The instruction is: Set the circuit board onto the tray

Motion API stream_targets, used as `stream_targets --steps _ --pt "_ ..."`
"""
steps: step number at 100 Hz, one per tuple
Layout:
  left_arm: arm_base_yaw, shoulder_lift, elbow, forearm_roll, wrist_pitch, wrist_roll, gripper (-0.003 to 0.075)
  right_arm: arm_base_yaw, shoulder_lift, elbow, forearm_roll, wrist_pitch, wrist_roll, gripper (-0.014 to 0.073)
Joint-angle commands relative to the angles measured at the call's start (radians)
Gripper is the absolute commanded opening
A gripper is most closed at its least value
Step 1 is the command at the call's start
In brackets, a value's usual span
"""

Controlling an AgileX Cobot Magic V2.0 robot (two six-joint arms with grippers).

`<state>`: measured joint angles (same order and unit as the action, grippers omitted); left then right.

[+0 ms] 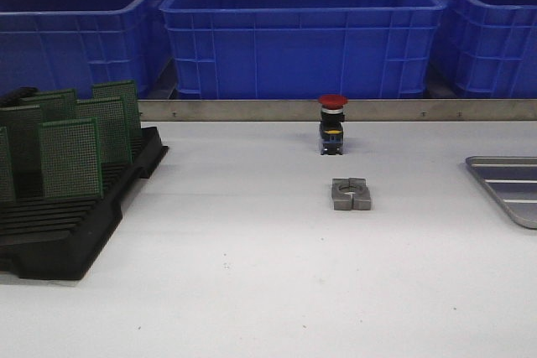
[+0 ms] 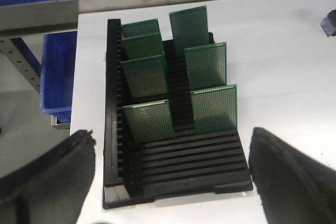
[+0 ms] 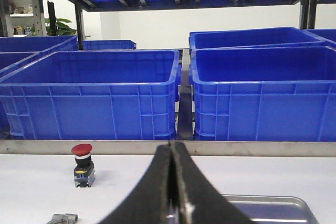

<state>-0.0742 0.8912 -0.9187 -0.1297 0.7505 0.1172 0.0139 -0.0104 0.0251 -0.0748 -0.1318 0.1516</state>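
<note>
Several green perforated circuit boards (image 1: 71, 157) stand upright in a black slotted rack (image 1: 59, 241) at the table's left. In the left wrist view the boards (image 2: 149, 121) stand in two rows in the rack (image 2: 189, 166). My left gripper (image 2: 170, 140) is open and empty, above the rack's near end, with its fingers (image 2: 58, 177) wide on either side. The silver-grey ribbed tray (image 1: 512, 186) lies at the right edge and holds nothing that I can see. My right gripper (image 3: 170, 148) is shut and empty, just before the tray (image 3: 273, 205).
A red-capped push button (image 1: 332, 123) stands mid-table and also shows in the right wrist view (image 3: 82, 163). A grey metal clamp block (image 1: 351, 194) lies in front of it. A metal rail (image 1: 252, 110) and blue crates (image 1: 302, 31) line the back.
</note>
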Motion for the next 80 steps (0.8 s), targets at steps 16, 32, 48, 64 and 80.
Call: stream_targets --steps 16,32,48,64,80 --pt "0.002 0.127 -0.208 -0.077 0.086 0.169 0.0566 0.001 -0.021 -0.012 0.000 -0.080 -0.001 -0.0069" --pt "-0.003 0.267 -0.350 -0.220 0.240 0.443 0.0566 0.001 -0.021 -0.012 0.000 -0.080 -0.001 -0.0069" --pt "-0.005 0.422 -0.481 -0.349 0.399 0.750 0.0566 0.001 -0.021 -0.012 0.000 -0.080 -0.001 -0.0069" --pt "-0.005 0.566 -0.575 -0.365 0.492 0.854 0.0566 0.001 -0.021 -0.012 0.000 -0.080 -0.001 -0.0069" --pt "-0.005 0.676 -0.601 -0.365 0.492 1.024 0.0566 0.001 -0.021 -0.012 0.000 -0.080 -0.001 -0.0069"
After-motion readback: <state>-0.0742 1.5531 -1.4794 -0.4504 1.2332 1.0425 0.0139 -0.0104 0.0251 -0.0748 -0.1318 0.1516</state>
